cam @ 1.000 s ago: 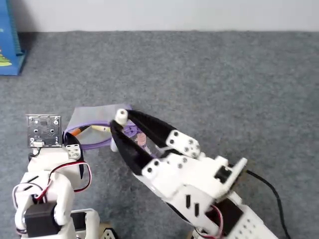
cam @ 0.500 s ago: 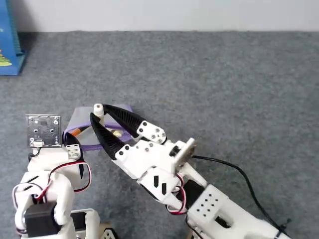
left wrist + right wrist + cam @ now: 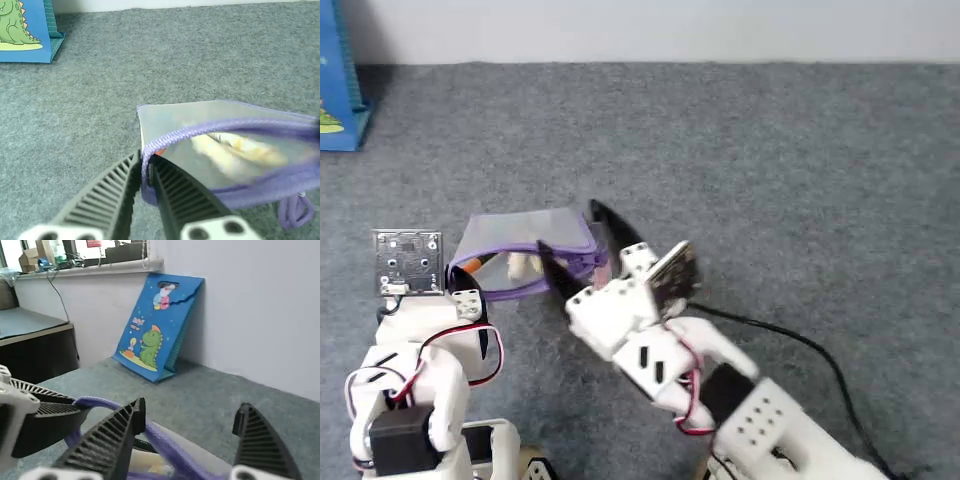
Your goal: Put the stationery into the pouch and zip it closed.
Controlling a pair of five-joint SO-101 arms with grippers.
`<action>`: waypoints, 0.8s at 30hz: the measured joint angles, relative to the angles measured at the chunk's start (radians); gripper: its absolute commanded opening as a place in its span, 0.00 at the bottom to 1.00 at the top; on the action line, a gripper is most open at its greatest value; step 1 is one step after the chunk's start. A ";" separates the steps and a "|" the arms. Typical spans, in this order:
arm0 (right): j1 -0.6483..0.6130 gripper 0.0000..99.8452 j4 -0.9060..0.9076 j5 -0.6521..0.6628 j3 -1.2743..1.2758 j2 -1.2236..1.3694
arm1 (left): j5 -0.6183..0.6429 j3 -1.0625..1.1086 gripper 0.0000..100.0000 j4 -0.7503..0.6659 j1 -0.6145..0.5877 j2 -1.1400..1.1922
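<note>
The purple-rimmed clear pouch (image 3: pixel 520 245) lies open on the grey carpet, with a cream item (image 3: pixel 235 147) and an orange-tipped item (image 3: pixel 472 264) inside. My left gripper (image 3: pixel 145 172) is shut on the rim at the pouch's left corner. My right gripper (image 3: pixel 185 440) is open above the pouch's right end, where the purple rim (image 3: pixel 155 437) runs between its fingers. In the high view the right gripper (image 3: pixel 567 228) hangs over that end. A small pink thing (image 3: pixel 603 270) shows just beside it. A purple cord (image 3: pixel 292 220) trails from the pouch.
A blue gift bag with a dinosaur (image 3: pixel 338 90) leans on the wall at the far left, and the blue gift bag (image 3: pixel 157 335) also stands behind the pouch in the right wrist view. Bare grey carpet (image 3: pixel 770 170) stretches to the right and back.
The right gripper swept left over the pouch, then came back to its right end with the wrist turned. The left arm kept still, holding the corner.
</note>
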 measured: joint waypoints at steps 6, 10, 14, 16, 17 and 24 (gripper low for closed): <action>0.127 0.21 0.514 -0.077 -0.181 -0.118 | 0.000 0.000 0.01 0.000 0.000 0.000; 0.206 0.18 0.792 -0.091 -0.230 -0.098 | 0.000 0.000 0.01 0.000 0.000 0.000; 0.258 0.17 0.970 -0.097 -0.230 -0.018 | 0.000 0.000 0.01 0.000 0.000 0.000; 0.267 0.17 1.028 -0.097 -0.230 0.044 | 0.000 0.000 0.01 0.000 0.000 0.000; 0.270 0.17 1.048 -0.097 -0.232 0.080 | 0.000 0.000 0.01 0.000 0.000 0.000; 0.270 0.17 1.057 -0.097 -0.232 0.370 | 0.000 0.000 0.01 0.000 0.000 0.000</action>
